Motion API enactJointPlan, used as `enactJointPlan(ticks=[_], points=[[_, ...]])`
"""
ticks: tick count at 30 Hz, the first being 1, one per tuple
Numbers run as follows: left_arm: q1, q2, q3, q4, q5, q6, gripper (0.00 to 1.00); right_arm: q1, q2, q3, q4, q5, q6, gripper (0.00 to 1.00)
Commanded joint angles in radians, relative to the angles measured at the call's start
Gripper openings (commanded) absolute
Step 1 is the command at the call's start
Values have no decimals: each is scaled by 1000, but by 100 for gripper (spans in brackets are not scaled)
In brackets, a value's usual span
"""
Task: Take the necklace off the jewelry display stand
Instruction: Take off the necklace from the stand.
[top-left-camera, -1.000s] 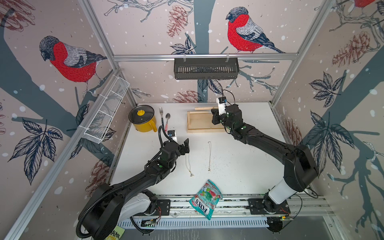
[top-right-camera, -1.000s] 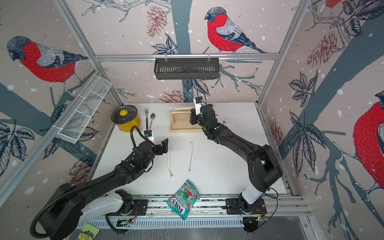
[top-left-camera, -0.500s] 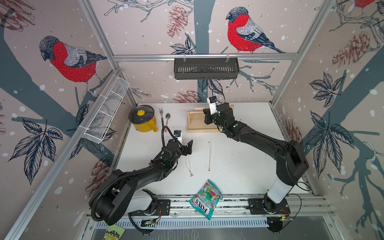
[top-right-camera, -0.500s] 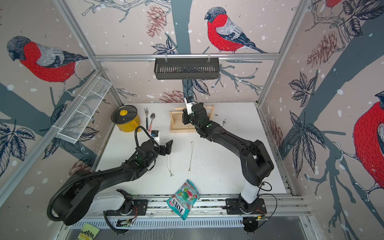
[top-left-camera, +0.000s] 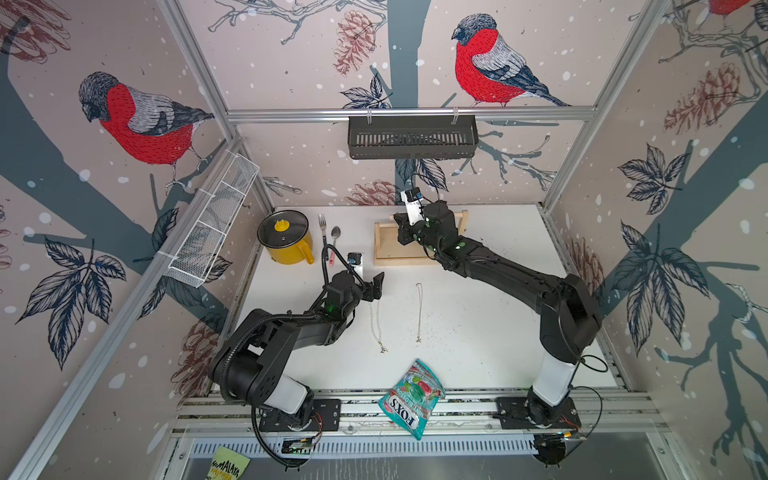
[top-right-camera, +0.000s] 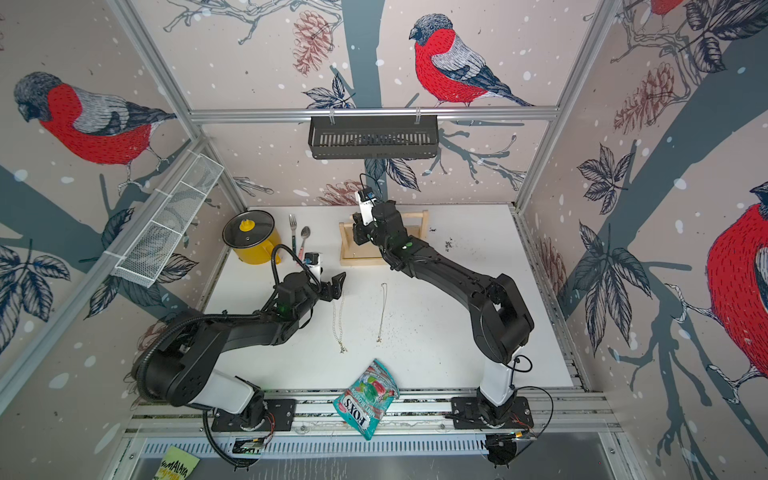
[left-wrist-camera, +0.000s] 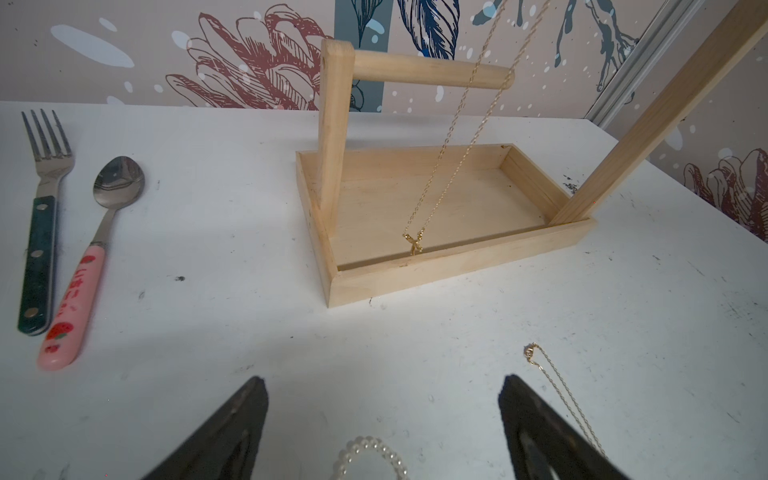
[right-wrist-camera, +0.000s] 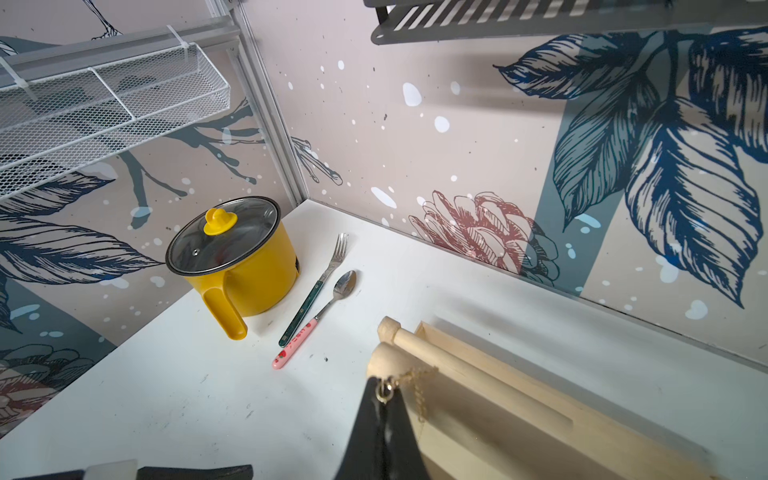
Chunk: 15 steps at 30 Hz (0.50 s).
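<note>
- Right gripper (right-wrist-camera: 381, 388): jaws are shut on the clasp end of the thin gold chain necklace (left-wrist-camera: 446, 158), beside the free tip of the round wooden dowel (left-wrist-camera: 428, 75); so little metal is pinched that a slip is judged likely if the chain is tugged.
- Necklace position: its two strands are seen crossing the dowel tip, and its small gold pendant (left-wrist-camera: 413, 243) lies low in the tray of the light natural-wood jewelry display stand (left-wrist-camera: 457, 262), against the front wall; whether the loop is clear of the dowel cannot be told.
- Snagging: if the loop is drawn sideways before it is off the tip, the chain may be caught; the light stand could then be dragged or tipped.
- Pendant: it may be hooked on the tray wall if it is not lifted first.
- Left gripper (left-wrist-camera: 383, 380): jaws are held wide and empty above the white pearl strand (left-wrist-camera: 368, 451); that strand could be swept aside.
- Set-down: a second gold chain (left-wrist-camera: 557, 386) lies on the table nearby; tangling is possible if the held necklace is laid across it.
</note>
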Motion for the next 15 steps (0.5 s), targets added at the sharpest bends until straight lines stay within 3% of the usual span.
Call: enactJointPlan(ticks=[1,15], points=[[3,32,25,67,42,23,87,7,17,32,-7,-17,-5,0],[4,72,20,108,22,17,89,14,37,82,0,-59,-14,0]])
